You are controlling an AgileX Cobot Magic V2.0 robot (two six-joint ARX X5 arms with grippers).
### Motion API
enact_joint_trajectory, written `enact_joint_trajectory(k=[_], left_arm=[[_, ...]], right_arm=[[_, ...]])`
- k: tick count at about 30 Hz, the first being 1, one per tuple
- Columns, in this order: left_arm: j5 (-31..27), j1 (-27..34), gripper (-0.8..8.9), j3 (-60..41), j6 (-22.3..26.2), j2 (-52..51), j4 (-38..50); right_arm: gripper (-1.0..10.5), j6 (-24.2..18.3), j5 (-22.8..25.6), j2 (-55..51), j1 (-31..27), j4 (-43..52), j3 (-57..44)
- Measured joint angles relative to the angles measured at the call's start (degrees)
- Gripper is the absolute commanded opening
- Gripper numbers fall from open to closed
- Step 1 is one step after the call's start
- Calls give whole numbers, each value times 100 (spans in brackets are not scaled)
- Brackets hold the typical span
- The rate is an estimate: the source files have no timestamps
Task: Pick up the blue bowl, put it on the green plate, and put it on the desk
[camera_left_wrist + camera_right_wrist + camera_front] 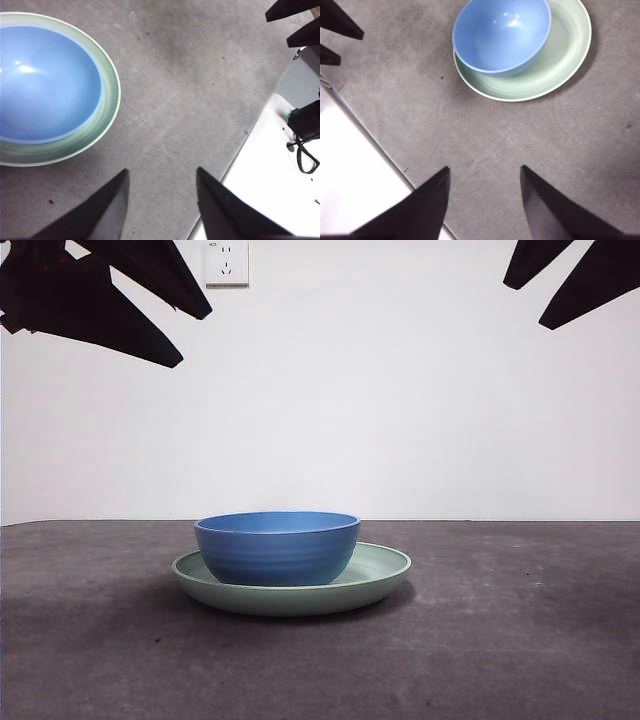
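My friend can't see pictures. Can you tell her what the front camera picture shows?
A blue bowl sits in a wider green plate, off-centre toward one side, on a dark grey desk before a white wall. Black gripper tips hang open in both top corners, holding nothing.

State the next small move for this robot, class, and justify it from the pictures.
Probably close both open grippers where they hang. The blue bowl already sits in the green plate, off-centre, on the desk; both grippers hang above, holding nothing.

The round matte blue bowl sits in the wide shallow pale green plate, toward its left side, on the dark grey matte desk.
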Motion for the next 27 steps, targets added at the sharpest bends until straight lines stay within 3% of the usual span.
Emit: enact_joint_trajectory(k=[2, 27], left_arm=[[0, 0, 0, 0, 0, 0, 0], [0, 0, 10, 0, 0, 0, 2]], right_arm=[[1, 2, 0, 0, 0, 0, 0], [11, -22, 4, 0, 0, 85, 0]])
